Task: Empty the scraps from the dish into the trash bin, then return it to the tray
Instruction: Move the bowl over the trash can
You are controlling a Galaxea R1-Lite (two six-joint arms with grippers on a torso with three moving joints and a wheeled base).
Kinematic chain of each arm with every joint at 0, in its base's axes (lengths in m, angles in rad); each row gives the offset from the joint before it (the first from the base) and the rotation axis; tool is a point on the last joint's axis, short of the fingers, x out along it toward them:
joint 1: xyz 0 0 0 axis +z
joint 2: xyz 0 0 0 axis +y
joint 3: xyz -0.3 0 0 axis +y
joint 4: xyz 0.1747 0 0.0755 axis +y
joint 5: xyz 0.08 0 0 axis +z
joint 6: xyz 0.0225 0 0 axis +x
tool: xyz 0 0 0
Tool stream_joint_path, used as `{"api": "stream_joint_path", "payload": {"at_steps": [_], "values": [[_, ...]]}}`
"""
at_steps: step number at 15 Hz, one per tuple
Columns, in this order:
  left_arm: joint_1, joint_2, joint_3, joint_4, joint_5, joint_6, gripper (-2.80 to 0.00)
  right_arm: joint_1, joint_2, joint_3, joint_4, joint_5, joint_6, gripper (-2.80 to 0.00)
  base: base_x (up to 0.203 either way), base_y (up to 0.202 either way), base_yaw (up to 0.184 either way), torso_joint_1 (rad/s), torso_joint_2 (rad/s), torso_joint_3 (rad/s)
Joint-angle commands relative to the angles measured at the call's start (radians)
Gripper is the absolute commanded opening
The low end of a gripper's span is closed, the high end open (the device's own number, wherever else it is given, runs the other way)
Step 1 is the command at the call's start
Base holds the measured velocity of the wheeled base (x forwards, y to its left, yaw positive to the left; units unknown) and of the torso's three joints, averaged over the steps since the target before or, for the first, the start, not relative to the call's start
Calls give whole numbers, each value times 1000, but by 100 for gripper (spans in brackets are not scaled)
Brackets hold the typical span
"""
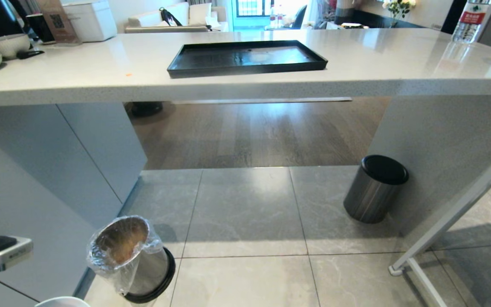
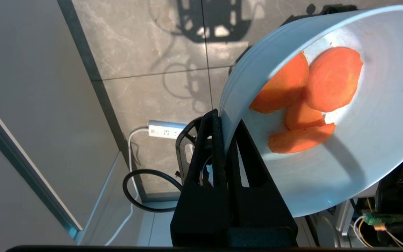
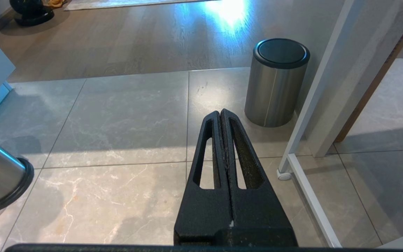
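Dish [image 2: 345, 168], one smooth, pale, deep-sided bowl, hangs tilted in my left gripper [image 2: 224, 117], clamped on its rim, holding four flat orange carrot slices [image 2: 306, 101]. One shiny bag-lined metal bin [image 1: 132, 260] stands on the tiled floor; one glossy black tray [image 1: 245, 57] lies at the counter's front edge. My right gripper [image 3: 221, 113] is closed, empty.

1. My left gripper [image 2: 224, 117] is clamped tight on the rim of the dish [image 2: 345, 140], one finger [image 2: 211, 140] outside the wall and one inside, holding it tipped on its side.
2. My right gripper [image 3: 221, 117] hangs idle, pointing forward and down, its fingers pressed fully together around nothing.
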Motion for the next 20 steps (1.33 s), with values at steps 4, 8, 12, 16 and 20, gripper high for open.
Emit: {"api": "stream_joint_path", "payload": {"at_steps": [4,8,12,16,20], "values": [[6,1,3,5,0,0,-280,0,0,0,1,0,-1,-280,0,0,0,20,88,95],[7,1,2,5,0,0,-280,0,0,1,1,0,0,-280,0,0,0,0,0,0],[6,0,11,5,-1,-1,-280,0,0,0,1,1,0,-280,0,0,0,0,0,0],[7,0,11,5,0,0,-280,0,0,0,1,-1,-1,-280,0,0,0,0,0,0],[7,-2,11,5,0,0,-280,0,0,2,1,-1,0,-280,0,0,0,0,0,0]]}}
